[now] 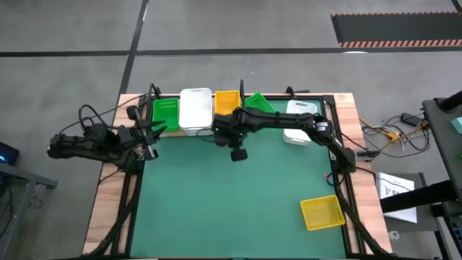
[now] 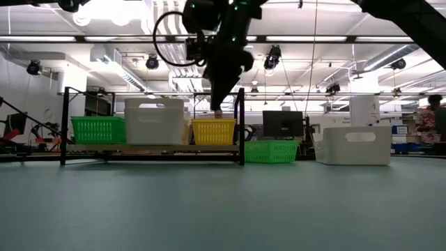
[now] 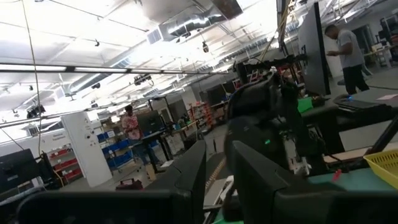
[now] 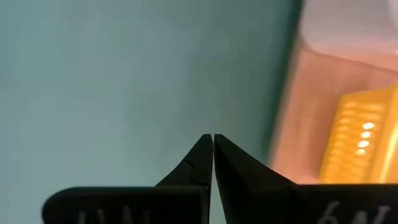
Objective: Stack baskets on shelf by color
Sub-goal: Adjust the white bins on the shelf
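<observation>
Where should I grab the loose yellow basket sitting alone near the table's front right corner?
Take the yellow basket by one long rim wall, coming straight down from above. It sits upright and open, slightly skewed on the green mat, with nothing near it. The right gripper, shut and empty by the shelf, is probably the nearer arm.
</observation>
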Controlling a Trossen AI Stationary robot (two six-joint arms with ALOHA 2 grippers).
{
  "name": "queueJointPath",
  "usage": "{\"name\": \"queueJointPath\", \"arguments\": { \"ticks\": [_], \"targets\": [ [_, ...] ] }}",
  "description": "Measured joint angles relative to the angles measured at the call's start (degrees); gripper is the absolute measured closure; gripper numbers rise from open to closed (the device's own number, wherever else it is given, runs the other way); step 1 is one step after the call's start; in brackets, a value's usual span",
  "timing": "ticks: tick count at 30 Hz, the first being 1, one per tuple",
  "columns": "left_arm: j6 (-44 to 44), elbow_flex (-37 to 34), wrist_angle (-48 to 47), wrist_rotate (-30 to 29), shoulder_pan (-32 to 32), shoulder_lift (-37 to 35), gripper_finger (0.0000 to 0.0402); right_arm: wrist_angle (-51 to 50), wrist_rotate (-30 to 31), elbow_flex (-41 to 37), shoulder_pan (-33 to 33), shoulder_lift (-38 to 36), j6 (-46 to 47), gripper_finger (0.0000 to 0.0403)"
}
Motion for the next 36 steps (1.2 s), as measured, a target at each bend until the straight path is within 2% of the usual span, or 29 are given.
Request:
{"name": "queueJointPath", "arguments": {
  "ticks": [8,12,15,18,22,28,32,36],
  "targets": [
    [-3.22,-0.22,-2.20,1.42,0.01,3.86,0.0344,-6.24,-1.71,-0.51,6.35,-1.65,5.76,0.0394],
    [-7.87,0.59,-4.10,2.17,0.01,8.59,0.0371,-7.40,-6.34,-3.33,9.63,-3.29,8.87,0.0394],
    [-10.47,1.94,-6.20,2.20,0.01,12.02,0.0396,-7.28,-6.41,-6.22,12.39,-4.74,10.99,0.0394],
    [-12.90,3.33,-8.51,2.23,0.08,15.97,0.0398,-5.25,-6.44,-10.33,14.66,-6.82,12.98,0.0394],
    [-16.97,4.84,-12.22,2.23,0.12,23.15,0.0401,1.56,-6.35,-19.17,16.58,-11.91,14.35,0.0394],
    [-24.75,6.10,-17.66,1.83,0.16,34.17,0.0401,18.27,-5.61,-35.83,17.15,-22.89,16.01,0.0394],
    [-26.76,5.77,-19.27,-5.50,1.07,40.45,0.0401,30.08,-2.99,-46.00,17.12,-30.40,15.81,0.0394],
    [-24.57,7.06,-19.23,-13.99,3.34,43.18,0.0401,40.20,-1.68,-54.17,17.12,-36.39,14.49,0.0394]
  ]
}}
